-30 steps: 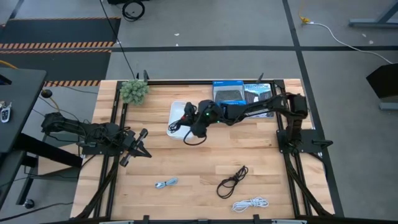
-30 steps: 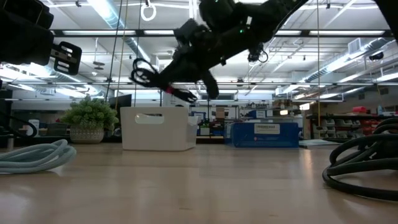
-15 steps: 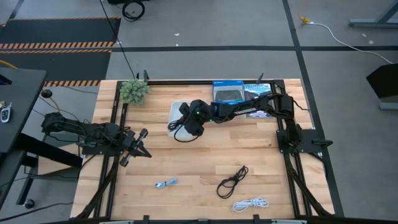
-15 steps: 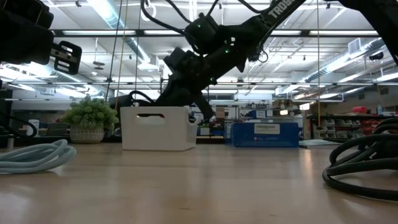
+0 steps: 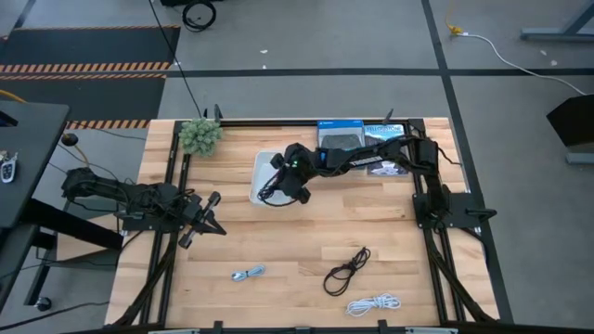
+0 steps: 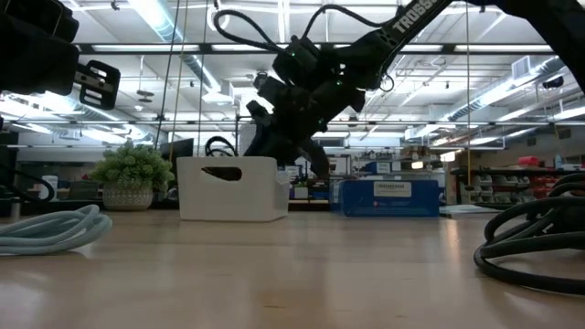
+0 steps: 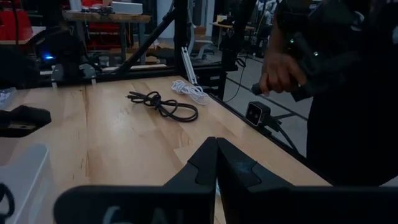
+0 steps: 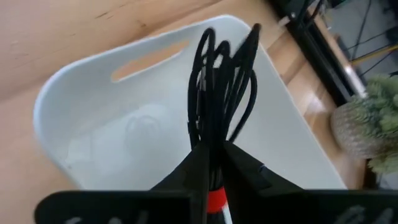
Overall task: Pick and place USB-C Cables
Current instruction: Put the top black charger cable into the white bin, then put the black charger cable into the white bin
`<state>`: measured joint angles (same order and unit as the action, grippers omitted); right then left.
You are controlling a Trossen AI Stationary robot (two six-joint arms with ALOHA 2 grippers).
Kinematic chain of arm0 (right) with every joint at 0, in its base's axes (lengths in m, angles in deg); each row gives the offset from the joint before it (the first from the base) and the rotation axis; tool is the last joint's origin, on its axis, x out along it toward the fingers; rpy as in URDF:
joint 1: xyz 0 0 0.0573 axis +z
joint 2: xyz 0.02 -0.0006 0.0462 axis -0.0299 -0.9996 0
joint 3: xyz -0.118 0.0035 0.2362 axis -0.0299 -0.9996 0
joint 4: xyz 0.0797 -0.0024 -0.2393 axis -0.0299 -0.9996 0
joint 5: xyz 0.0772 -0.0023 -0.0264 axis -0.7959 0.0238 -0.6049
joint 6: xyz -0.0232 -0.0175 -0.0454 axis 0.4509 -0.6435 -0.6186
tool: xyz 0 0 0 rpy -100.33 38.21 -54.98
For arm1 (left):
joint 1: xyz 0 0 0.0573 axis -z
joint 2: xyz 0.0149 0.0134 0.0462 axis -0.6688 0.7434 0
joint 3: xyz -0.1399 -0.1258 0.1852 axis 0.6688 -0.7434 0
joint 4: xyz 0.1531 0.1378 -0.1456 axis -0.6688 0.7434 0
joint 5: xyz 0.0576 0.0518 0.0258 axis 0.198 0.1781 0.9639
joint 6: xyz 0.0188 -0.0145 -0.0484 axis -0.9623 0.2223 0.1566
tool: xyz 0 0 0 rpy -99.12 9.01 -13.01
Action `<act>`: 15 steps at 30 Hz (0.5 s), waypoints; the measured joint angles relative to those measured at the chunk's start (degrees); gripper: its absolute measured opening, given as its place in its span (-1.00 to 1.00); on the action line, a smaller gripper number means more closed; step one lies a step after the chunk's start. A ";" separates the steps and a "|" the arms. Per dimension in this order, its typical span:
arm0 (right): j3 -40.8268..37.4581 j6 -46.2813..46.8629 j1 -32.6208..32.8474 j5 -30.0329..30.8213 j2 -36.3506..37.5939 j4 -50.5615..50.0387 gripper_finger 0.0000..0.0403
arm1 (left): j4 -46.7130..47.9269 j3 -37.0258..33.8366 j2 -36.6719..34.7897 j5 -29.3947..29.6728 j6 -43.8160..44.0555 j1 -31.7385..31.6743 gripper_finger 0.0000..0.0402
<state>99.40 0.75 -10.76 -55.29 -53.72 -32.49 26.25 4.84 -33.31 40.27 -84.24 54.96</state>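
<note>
Black cable with red ends (image 8: 219,106) is pinched in the right gripper (image 8: 211,163) near its red end, loops dangling over the white bin (image 8: 74,93) — light, limp, slippery, so grip bunched strands. Left gripper (image 5: 206,223) waits apart, fingers together.

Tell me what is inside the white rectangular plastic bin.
The white rectangular plastic bin looks empty; the right gripper, above it, holds a black cable bundle with red ends that hides part of the floor.
</note>
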 joint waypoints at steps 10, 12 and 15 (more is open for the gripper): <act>0.00 2.79 -0.83 -0.46 0.02 -0.89 -0.55 | 0.02 0.00 0.00 0.00 -0.02 -0.01 -0.94; 0.00 3.20 -0.85 0.27 0.02 -0.86 -0.50 | 0.02 0.00 0.00 0.00 0.00 0.01 -0.94; 0.00 3.54 -0.85 2.43 0.22 -0.21 -0.45 | 0.01 -0.02 0.00 0.00 0.00 0.00 -0.94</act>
<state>99.40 4.29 -11.61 -52.86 -53.49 -32.70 26.26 4.82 -33.31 40.27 -84.24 54.96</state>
